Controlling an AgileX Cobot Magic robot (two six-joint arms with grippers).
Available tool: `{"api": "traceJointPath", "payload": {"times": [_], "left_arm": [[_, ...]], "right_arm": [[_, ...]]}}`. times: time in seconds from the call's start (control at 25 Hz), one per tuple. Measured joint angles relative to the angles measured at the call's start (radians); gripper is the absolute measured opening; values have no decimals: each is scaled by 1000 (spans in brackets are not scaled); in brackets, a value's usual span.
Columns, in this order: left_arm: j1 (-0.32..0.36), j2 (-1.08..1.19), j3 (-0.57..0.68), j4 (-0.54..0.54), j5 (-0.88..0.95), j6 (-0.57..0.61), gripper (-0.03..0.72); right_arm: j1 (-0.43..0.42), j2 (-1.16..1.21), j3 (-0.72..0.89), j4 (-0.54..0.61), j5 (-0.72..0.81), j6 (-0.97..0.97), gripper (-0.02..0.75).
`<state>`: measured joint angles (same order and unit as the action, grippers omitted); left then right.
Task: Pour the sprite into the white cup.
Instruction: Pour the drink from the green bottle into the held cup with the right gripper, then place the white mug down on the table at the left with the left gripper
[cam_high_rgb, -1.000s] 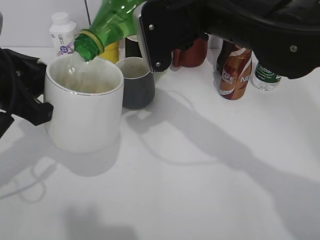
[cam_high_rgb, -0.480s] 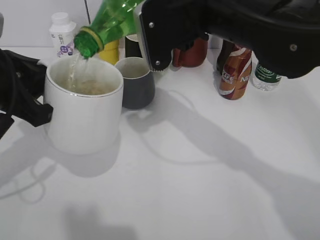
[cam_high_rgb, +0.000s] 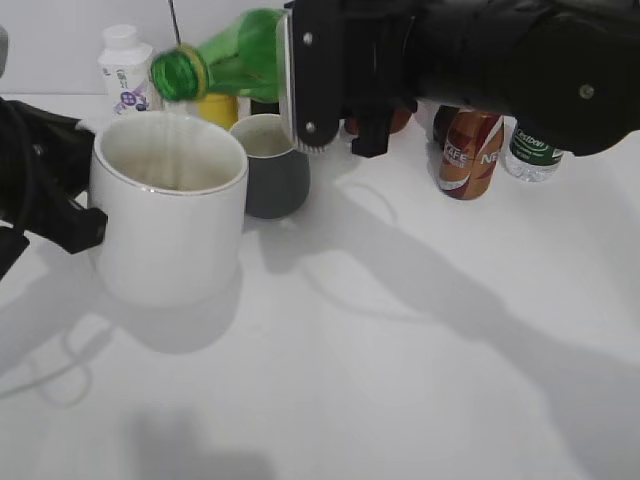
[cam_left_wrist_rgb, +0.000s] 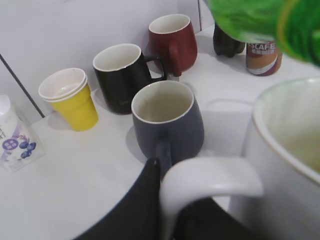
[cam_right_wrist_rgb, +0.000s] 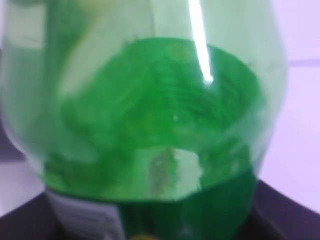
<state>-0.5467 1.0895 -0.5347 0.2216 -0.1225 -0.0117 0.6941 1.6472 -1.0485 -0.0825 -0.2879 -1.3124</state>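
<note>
The sprite bottle (cam_high_rgb: 225, 58) is green and uncapped, held almost level above and behind the white cup (cam_high_rgb: 170, 215), its mouth pointing left. My right gripper is shut on the sprite; its fingertips are hidden, and the bottle fills the right wrist view (cam_right_wrist_rgb: 150, 110). My left gripper (cam_high_rgb: 60, 215) is shut on the white cup's loop handle (cam_left_wrist_rgb: 210, 180), at the cup's left side. The cup (cam_left_wrist_rgb: 290, 150) is held above the table with pale liquid inside. The bottle's green shoulder shows at the top right of the left wrist view (cam_left_wrist_rgb: 260, 20).
A dark grey mug (cam_high_rgb: 272, 165) stands right behind the white cup. Further back are a yellow paper cup (cam_left_wrist_rgb: 70, 97), a black mug (cam_left_wrist_rgb: 122, 75), a dark red mug (cam_left_wrist_rgb: 172, 42), a small white bottle (cam_high_rgb: 124, 65), a brown coffee bottle (cam_high_rgb: 468, 150) and a water bottle (cam_high_rgb: 530, 152).
The bottle has swung up from a steep downward tilt to nearly level, and its mouth has lifted away from the cup rim. The stream into the cup has stopped. The left gripper has not moved.
</note>
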Motion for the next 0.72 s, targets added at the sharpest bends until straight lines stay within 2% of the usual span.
{"api": "traceJointPath", "payload": {"times": [0.2,0.36,0.52,0.72], "left_arm": [[2,0,0,0,-35,2,40],[34,1,0,0,-37,2,40],[119,30,5,0,-129,2,40],[270,176,5,-17,-373,2,40]], "right_arm": [[0,0,0,5,41,327,418],[0,0,0,9,50,721,418],[-10,-3,1,9,52,1083,418],[-57,-15,84,9,-10,1321,418]]}}
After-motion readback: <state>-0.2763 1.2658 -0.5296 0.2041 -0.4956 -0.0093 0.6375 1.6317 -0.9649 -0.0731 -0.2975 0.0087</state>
